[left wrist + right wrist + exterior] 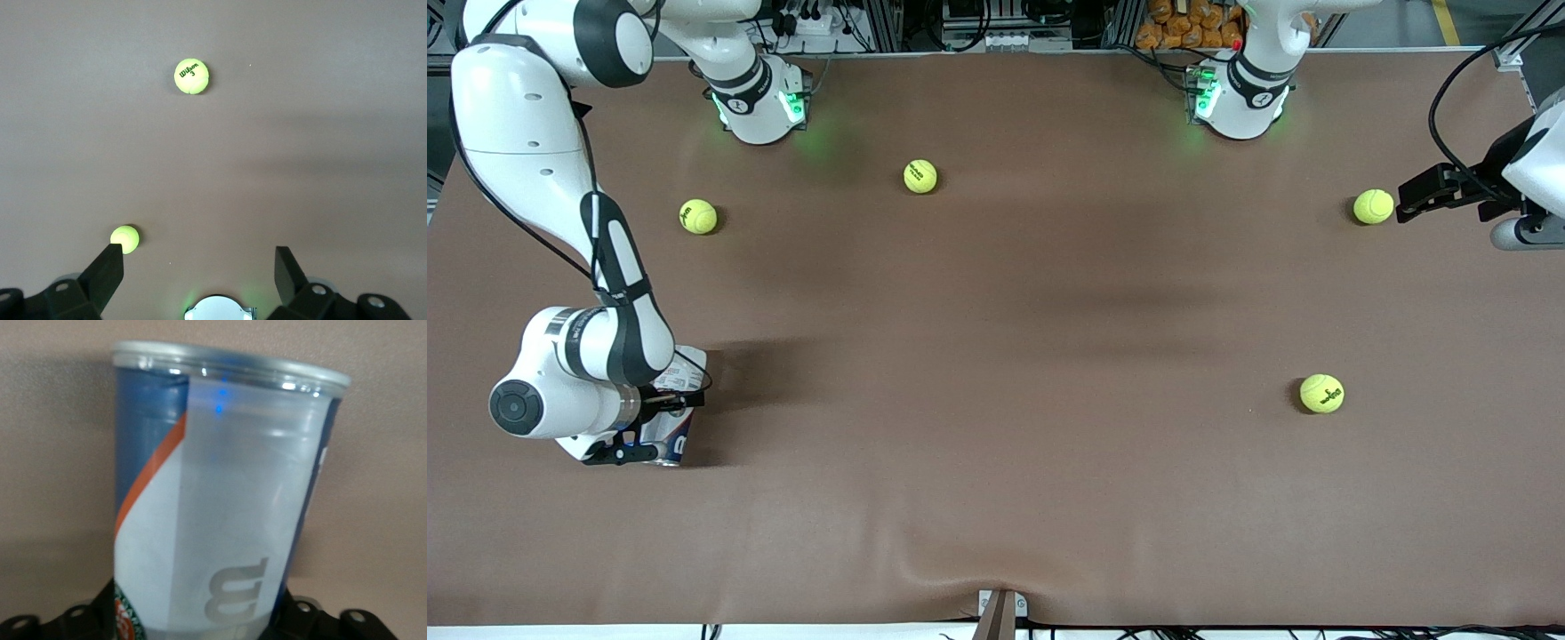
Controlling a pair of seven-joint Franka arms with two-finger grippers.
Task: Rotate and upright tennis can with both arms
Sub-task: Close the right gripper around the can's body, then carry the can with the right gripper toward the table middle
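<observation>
Right wrist view: you've got the right gripper point(200, 623) fingers clenched round the tennis can point(220, 500), nothing seen inside, at right arm's end of surface point(996, 356). Left gripper point(199, 273) fingers spread, holding nothing, above surface w/ ball point(125, 239) just beside one finger.

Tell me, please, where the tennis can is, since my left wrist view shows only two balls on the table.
Observer: The tennis can is at the right arm's end of the table, mostly hidden under that arm.
Operator: Is anything holding it?
Observer: Yes, the right gripper is shut on it near one end, with the silvery rim at the free end.
Operator: And where does my own gripper sit?
Observer: The left gripper waits at the left arm's end of the table, beside a tennis ball.
</observation>
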